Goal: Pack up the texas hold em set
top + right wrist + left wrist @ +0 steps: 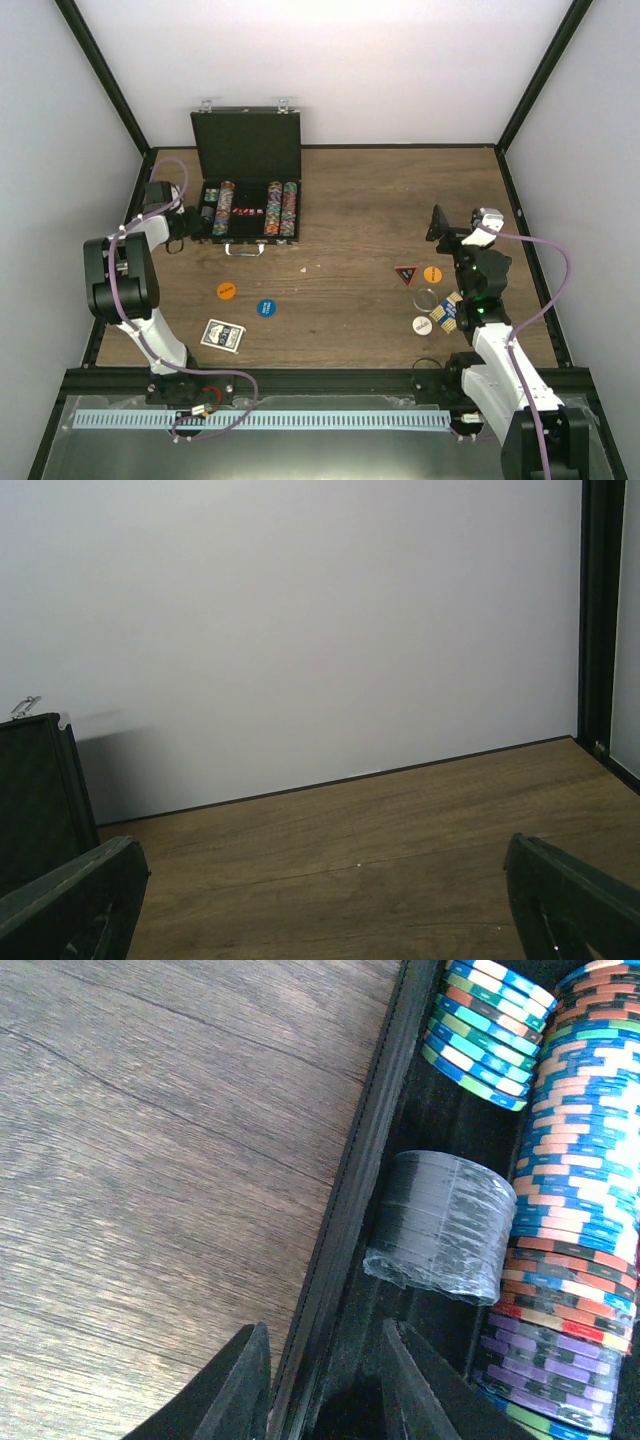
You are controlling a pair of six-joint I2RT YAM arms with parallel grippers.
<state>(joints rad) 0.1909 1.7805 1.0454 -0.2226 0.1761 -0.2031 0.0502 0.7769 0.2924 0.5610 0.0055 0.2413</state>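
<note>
- While the case (245, 140) stands open at upper left of the surface (350, 200), the left end effector (325, 1335) straddles its side wall, narrowly parted.
- Right end effector (325, 845) gapes wide above bare wood.

my left arm (122, 283) and right arm (500, 360) are black joint blocks joined by white shells, a purple cable (184, 180) looping along each. left fingers (238, 1390) are matte black; right fingers (75, 900) look dark grey-green. small green lights (463, 264) glow on the right arm.
</note>
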